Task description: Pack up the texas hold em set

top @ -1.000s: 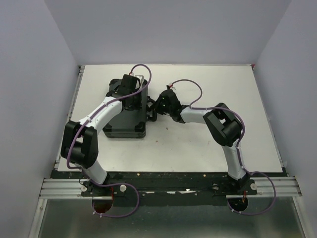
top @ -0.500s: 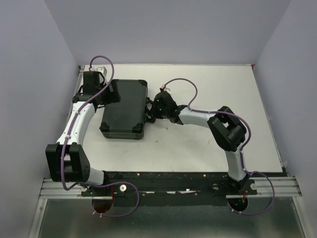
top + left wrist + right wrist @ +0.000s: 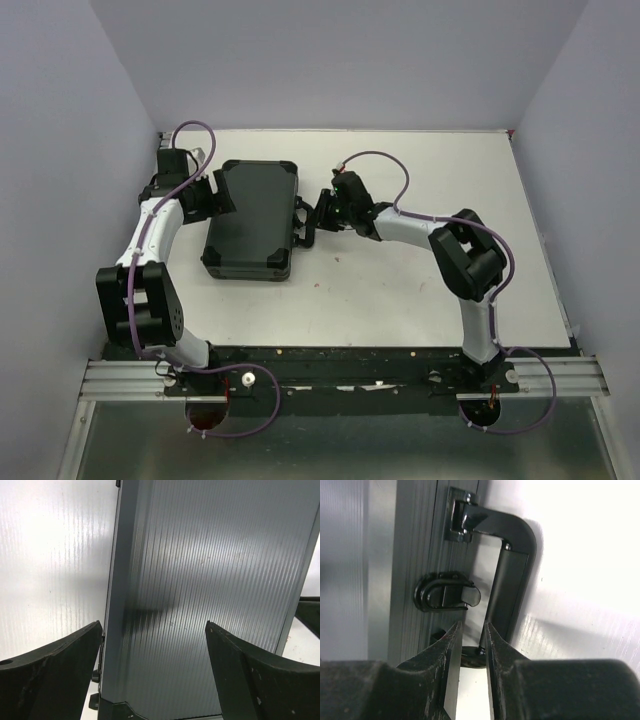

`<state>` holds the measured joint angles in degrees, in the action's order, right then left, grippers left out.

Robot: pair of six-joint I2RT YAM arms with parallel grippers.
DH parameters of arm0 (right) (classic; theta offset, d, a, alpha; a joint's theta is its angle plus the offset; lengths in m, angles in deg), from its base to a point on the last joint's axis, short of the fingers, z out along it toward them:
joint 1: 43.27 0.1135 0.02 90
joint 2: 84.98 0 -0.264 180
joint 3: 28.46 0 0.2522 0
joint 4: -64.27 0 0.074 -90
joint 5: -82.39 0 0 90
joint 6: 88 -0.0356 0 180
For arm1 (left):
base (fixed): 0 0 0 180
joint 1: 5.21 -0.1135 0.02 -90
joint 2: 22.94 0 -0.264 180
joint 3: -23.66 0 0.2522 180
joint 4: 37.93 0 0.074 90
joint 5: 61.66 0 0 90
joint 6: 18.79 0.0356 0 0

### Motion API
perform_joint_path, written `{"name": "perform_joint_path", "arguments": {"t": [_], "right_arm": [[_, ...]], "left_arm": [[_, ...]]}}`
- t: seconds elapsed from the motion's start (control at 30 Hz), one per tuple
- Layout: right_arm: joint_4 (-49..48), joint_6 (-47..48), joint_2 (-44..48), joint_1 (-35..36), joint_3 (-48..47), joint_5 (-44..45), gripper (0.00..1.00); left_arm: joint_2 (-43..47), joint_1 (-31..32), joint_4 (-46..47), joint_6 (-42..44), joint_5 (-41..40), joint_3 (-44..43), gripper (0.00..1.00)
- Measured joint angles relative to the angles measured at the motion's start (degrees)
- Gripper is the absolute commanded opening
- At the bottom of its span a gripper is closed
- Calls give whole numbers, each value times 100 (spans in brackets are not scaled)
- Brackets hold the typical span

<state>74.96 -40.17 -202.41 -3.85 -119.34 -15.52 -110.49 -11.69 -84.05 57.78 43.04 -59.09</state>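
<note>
Item: black case (image 3: 255,215) with fine ribbed striping, black handle (image 3: 512,575) and latch (image 3: 445,594), on plain white bench (image 3: 400,290); my arms (image 3: 160,225) white and black, cables (image 3: 372,156) purple.

White table (image 3: 400,290), lavender walls (image 3: 330,60)

The closed black ribbed plastic case (image 3: 255,215) blocks the far-left white surface (image 3: 400,300), with the left claw (image 3: 216,192) at its left edge and the right claw (image 3: 312,218) at its right-side black handle (image 3: 512,570). Near and right areas are free.
</note>
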Motion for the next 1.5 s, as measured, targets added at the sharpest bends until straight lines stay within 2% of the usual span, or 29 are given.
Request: {"name": "perform_joint_path", "arguments": {"t": [0.1,0.43,0.93,1.5], "right_arm": [[-153,-44,0,-98,-2,-212,28],[-372,-297,-332,-98,-116,-509,19],[-503,-437,-601,-101,-212,-485,16],[-522,-437,-461,-310,-254,-549,16]], "left_arm": [[-111,-24,-26,7,35,-22,88],[-463,-76,-52,20,61,-92,66],[-654,-114,-160,42,44,-282,52],[-654,-140,-168,85,9,-323,50]]}}
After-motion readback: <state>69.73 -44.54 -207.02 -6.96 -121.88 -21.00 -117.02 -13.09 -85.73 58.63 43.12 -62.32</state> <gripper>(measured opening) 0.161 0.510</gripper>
